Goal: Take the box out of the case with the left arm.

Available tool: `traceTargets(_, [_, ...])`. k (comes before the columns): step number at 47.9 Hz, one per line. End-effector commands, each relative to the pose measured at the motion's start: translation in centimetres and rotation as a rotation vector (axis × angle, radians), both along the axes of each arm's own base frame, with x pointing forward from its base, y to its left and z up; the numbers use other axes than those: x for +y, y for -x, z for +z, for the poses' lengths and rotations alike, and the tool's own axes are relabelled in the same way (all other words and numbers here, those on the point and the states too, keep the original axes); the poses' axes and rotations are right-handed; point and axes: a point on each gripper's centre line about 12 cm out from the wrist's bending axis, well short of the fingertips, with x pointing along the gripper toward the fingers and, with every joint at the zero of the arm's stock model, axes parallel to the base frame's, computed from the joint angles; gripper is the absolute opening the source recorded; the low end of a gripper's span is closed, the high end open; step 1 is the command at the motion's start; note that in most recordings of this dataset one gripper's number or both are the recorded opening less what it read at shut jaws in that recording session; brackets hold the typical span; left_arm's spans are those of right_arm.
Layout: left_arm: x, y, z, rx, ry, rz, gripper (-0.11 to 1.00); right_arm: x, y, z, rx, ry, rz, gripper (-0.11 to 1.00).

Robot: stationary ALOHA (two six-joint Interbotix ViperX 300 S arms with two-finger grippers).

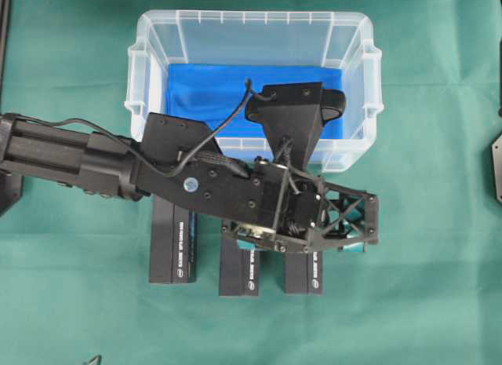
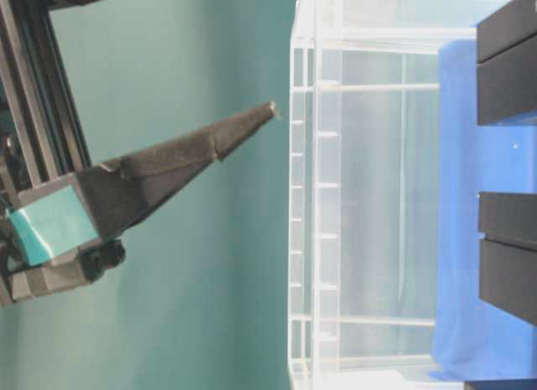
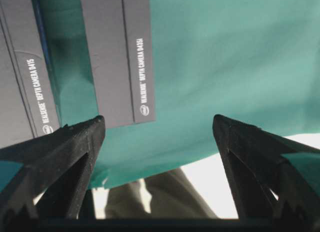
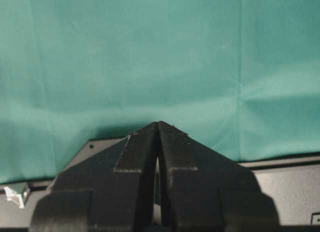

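Left gripper (image 1: 357,224) agape above boxes (image 1: 239,259), outside the case (image 1: 157,35).

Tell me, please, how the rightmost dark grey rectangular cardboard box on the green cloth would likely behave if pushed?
The rightmost dark grey rectangular cardboard box lies flat on the green cloth, so it would probably slide, not roll or tip. Its crisp straight edges suggest it is stiff. The cloth may wrinkle and drag under it.

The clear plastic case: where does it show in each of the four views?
Overhead: the case sits at top centre, its near wall partly behind the left arm.
Table-level: right half, seen turned sideways, blue sheet inside.
Left wrist: not in it.
Right wrist: not in it.
Shared landmark: the green cloth shows in every view.
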Motion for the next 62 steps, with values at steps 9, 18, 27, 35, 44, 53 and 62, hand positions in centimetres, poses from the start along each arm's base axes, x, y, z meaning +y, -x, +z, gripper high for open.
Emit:
traceTargets(9, [-0.4,1.1,3.2,-0.062,0.008,-0.018,0.92,0.0,-0.1,0.3,-0.011,0.0,-0.003,0.01])
traceTargets(18, [-1.0,2.9,3.6,-0.03,-0.007,-0.056,0.92,0.0,-0.1,0.3,-0.011,-0.001,-0.001,0.01])
traceTargets(27, [-1.1,6.2,3.8,0.008,-0.009,-0.062,0.92,0.0,0.0,0.3,-0.002,-0.003,-0.002,0.01])
traceTargets(35, [-0.9,10.4,4.4,0.031,0.002,-0.039,0.92,0.1,0.2,0.2,0.012,-0.005,-0.001,0.01])
traceTargets(44, [-0.6,15.7,4.0,0.066,0.013,-0.004,0.92,0.0,0.4,0.4,0.015,-0.005,-0.004,0.01])
traceTargets(53, [-0.7,20.4,3.3,0.084,0.028,0.013,0.92,0.1,0.6,0.4,0.02,-0.005,-0.003,0.01])
traceTargets(62, [-0.9,24.3,2.4,0.1,0.032,-0.001,0.92,0.0,0.5,0.4,0.021,-0.005,-0.004,0.01])
